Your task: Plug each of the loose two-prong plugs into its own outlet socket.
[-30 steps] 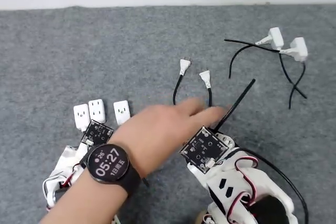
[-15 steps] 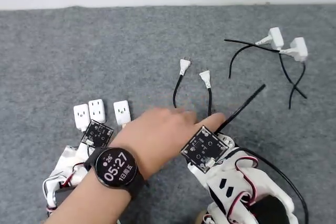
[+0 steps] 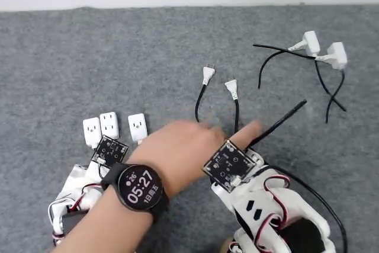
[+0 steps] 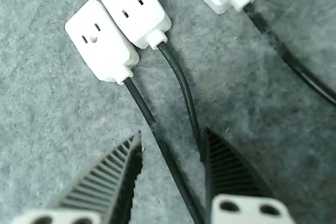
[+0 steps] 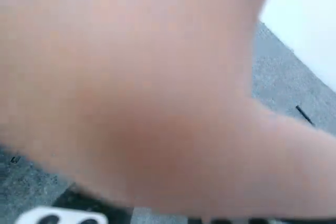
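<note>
High view: middle plugs [image 3: 208,75] mid-frame, far plugs [image 3: 309,42] upper right, three sockets [image 3: 109,124] lower left; two far pairs joined, three sockets left to fill; hand [image 3: 183,149] lower centre, reaching toward black cord [image 3: 278,119], pinching or not, cannot tell
Left wrist view: left gripper [image 4: 171,140] spread, socket cords [image 4: 178,85] between jaws; sockets [image 4: 134,9] upper left, empty
Right wrist view: hand [image 5: 147,77] close against lens, grip hidden
</note>
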Tool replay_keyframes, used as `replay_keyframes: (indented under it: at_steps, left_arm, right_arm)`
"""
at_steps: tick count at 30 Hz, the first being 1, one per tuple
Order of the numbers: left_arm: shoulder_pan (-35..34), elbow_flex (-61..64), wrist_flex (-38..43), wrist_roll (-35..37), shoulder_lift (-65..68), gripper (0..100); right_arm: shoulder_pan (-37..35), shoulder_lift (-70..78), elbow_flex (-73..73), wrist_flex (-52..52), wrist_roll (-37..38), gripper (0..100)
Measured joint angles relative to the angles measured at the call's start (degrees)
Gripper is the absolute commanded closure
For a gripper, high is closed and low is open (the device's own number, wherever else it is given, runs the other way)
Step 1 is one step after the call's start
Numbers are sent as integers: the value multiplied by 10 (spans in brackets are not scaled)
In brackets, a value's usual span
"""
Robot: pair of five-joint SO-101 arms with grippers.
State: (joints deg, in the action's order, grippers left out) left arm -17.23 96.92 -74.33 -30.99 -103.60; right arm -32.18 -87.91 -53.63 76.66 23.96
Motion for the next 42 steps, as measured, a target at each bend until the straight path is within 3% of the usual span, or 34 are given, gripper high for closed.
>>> replay_keyframes:
  at_steps: [16,22,42]
  left_arm:
    - [3,0,0,0,0,818]
    - [3,0,0,0,0,818]
    - [3,0,0,-1,0,818]
  right_arm:
    - [-1,-5,0,0,-10,900]
    - [0,-7,0,0,-11,990]
    - [-4,-7,2,-1,-11,990]
